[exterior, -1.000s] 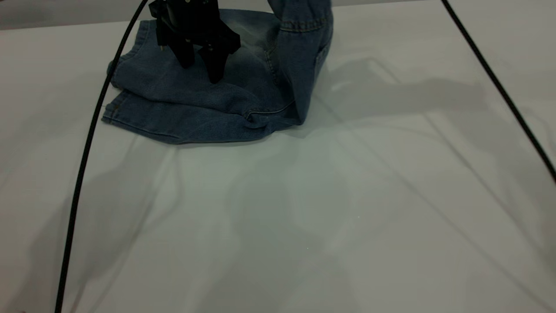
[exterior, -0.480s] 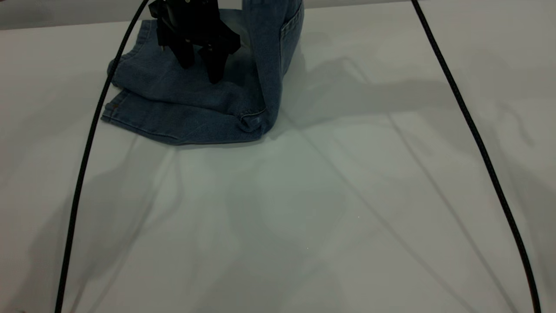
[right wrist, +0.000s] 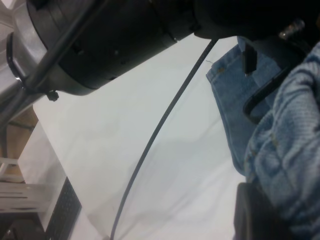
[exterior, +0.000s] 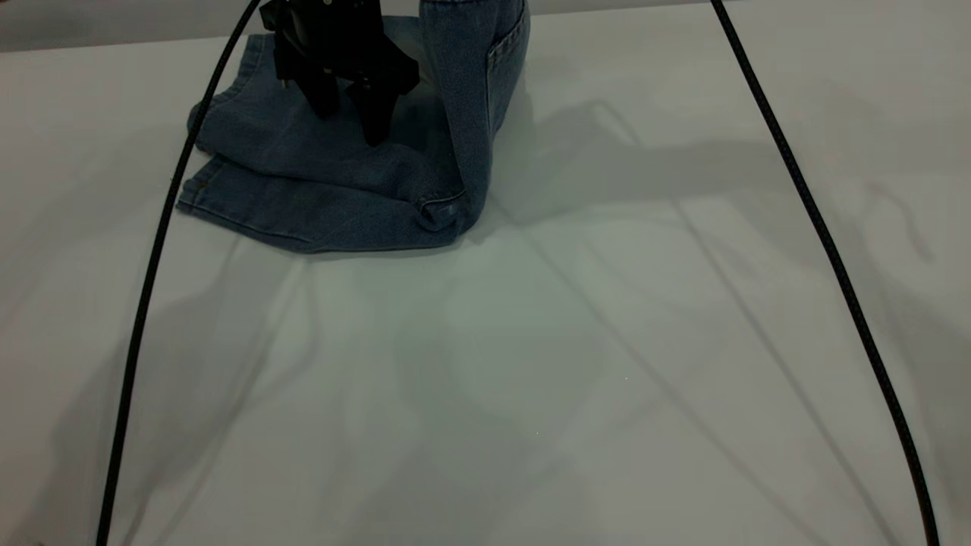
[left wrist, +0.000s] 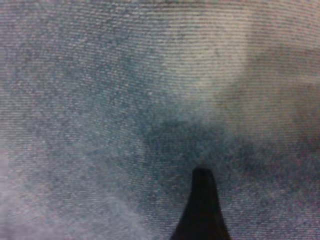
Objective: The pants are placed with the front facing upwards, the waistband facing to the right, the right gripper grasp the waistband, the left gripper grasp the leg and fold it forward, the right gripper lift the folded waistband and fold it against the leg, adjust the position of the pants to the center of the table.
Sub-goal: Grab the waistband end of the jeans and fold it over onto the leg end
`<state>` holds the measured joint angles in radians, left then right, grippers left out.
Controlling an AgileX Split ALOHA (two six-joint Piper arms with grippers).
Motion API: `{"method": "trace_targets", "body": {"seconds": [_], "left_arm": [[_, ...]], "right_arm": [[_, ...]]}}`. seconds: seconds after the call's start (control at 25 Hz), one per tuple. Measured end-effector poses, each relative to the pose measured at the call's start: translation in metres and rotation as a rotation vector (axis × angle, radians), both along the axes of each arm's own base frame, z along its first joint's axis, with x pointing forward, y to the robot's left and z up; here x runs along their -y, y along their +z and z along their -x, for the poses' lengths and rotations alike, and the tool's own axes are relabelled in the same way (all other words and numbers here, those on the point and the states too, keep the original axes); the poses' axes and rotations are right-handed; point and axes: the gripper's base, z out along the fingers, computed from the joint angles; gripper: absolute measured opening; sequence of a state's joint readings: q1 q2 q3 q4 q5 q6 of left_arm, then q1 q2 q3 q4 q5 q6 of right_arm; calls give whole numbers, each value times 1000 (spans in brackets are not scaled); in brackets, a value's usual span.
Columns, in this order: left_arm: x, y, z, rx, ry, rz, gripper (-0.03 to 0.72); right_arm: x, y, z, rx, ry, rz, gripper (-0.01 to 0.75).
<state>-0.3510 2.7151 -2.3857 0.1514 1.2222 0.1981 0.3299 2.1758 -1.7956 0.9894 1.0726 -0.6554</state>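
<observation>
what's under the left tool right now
Under the left tool lies the folded leg part of the pants, flat on the table. Its tips hang open just above the denim; actual contact cannot be told. The table beneath that spot is covered by fabric.

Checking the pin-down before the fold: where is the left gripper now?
In the exterior view, the left gripper is left of centre, over the flat legs of the pants, beside the raised flap.

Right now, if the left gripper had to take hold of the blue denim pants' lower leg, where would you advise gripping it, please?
I would take the stitched hem corner of the blue denim pants, coming from the left side. That edge lies flat on the white table, free of the raised fold. The left gripper hovers just over the legs.
</observation>
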Motion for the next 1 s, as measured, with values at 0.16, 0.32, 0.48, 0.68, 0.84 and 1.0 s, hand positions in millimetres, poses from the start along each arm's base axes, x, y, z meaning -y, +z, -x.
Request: {"method": "trace_targets", "body": {"seconds": [0.16, 0.32, 0.48, 0.68, 0.84, 1.0], "left_arm": [[-7, 16, -4, 59, 8, -68, 514], [-7, 44, -5, 109, 13, -50, 514], [-6, 77, -4, 164, 5, -25, 514], [-10, 131, 1, 265, 7, -10, 514], [-18, 181, 9, 375, 9, -38, 514], [-28, 232, 22, 487, 25, -55, 514]], "right_arm": [[0, 1, 0, 1, -1, -1, 112], [0, 0, 0, 3, -2, 2, 112], [0, 0, 0, 7, -2, 7, 112], [1, 0, 0, 7, -1, 10, 112], [1, 0, 0, 6, 1, 9, 112], [1, 0, 0, 3, 4, 9, 112]]}}
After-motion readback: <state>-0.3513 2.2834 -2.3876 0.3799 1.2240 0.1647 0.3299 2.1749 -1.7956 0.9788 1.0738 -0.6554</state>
